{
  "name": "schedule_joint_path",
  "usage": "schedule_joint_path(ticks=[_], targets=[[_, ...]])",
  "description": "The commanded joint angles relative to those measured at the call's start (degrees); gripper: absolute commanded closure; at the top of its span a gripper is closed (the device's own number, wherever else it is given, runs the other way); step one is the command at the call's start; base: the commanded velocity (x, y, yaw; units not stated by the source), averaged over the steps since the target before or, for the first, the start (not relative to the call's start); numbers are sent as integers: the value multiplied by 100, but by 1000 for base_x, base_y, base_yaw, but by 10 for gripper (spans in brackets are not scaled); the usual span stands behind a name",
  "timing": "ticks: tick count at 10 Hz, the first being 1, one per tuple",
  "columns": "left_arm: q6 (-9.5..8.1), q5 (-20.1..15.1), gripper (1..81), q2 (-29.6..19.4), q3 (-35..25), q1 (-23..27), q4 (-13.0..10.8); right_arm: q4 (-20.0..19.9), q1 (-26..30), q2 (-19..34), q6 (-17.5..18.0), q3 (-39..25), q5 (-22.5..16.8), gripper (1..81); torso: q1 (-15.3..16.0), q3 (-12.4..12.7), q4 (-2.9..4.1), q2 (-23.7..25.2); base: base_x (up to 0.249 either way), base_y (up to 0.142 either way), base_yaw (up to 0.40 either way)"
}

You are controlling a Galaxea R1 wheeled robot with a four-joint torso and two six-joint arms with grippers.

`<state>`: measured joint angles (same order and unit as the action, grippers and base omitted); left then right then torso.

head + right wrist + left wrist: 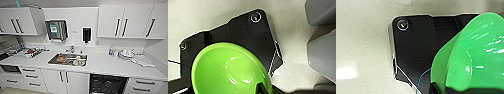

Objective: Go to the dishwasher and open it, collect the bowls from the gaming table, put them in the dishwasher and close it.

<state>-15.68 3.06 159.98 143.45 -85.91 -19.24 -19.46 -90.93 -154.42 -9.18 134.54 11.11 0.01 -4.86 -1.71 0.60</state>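
With a green bowl [476, 55] gripped in each gripper, square up to the open dishwasher [108, 84] and keep both bowls level.

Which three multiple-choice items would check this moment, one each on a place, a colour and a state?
1. Where is the dishwasher relative to the sink in the head view?
A. Under the counter, right of the sink
B. Among the wall cupboards
C. Left of the sink, at the picture's edge

2. What colour is the bowl seen close up in the wrist views?
A. Blue
B. Green
C. White

3. What state is the dishwasher in?
A. Shut, steel front showing
B. Open, dark interior showing
C. Covered by a towel

Answers:
1 A: the dishwasher sits below the counter, right of the sink.
2 B: the bowl is bright green.
3 B: its dark inside with racks is exposed.
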Motion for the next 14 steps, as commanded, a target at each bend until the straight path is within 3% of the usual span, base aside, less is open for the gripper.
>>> schedule_joint_path(ticks=[1,14], targets=[[3,-280,811,-141,-1,192,-27,47,193,137,-14,-25,-337,811,0,0,0,0,116,0,0],[3,-262,811,-150,-1,193,-10,47,228,128,-14,-16,-381,811,0,0,0,0,101,0,0]])
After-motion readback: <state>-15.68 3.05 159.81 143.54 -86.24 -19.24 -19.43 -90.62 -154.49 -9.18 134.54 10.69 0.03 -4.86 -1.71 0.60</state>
